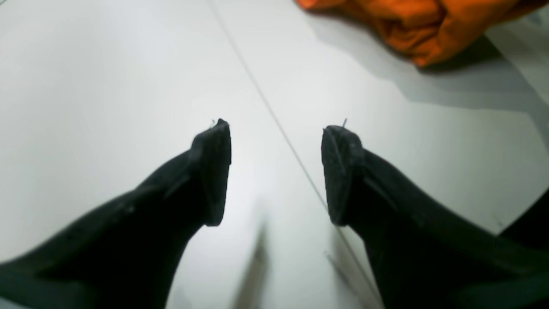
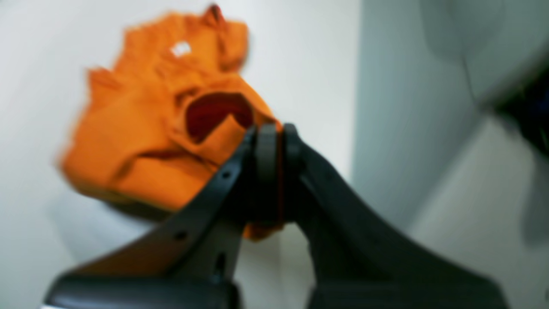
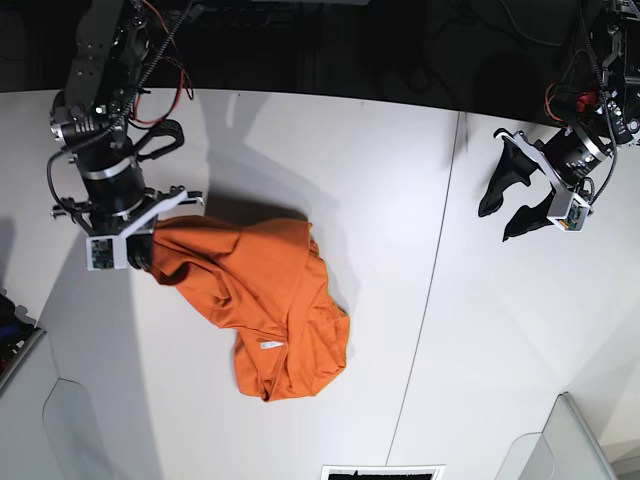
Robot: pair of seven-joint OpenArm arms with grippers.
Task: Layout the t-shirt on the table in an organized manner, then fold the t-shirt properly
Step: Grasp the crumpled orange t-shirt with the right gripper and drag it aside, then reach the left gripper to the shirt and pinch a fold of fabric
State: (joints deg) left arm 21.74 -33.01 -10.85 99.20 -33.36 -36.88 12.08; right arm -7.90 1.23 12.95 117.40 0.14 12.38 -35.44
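The orange t-shirt (image 3: 265,300) lies crumpled on the white table (image 3: 400,180), its white neck label (image 3: 270,345) showing near the front. My right gripper (image 3: 150,250) at the left of the base view is shut on the shirt's upper left edge, lifting that part; in the right wrist view orange cloth (image 2: 171,120) is pinched in the right gripper (image 2: 272,141). My left gripper (image 1: 274,171) hovers open over bare table near the dark seam (image 1: 274,116), with a corner of the t-shirt (image 1: 429,30) far off; the left gripper (image 3: 510,205) sits at the far right.
The seam (image 3: 430,300) runs down the table right of the shirt. Dark background and cables lie beyond the table's far edge. A black-and-white marker (image 3: 383,472) sits at the front edge. Clear panels stand at the lower corners.
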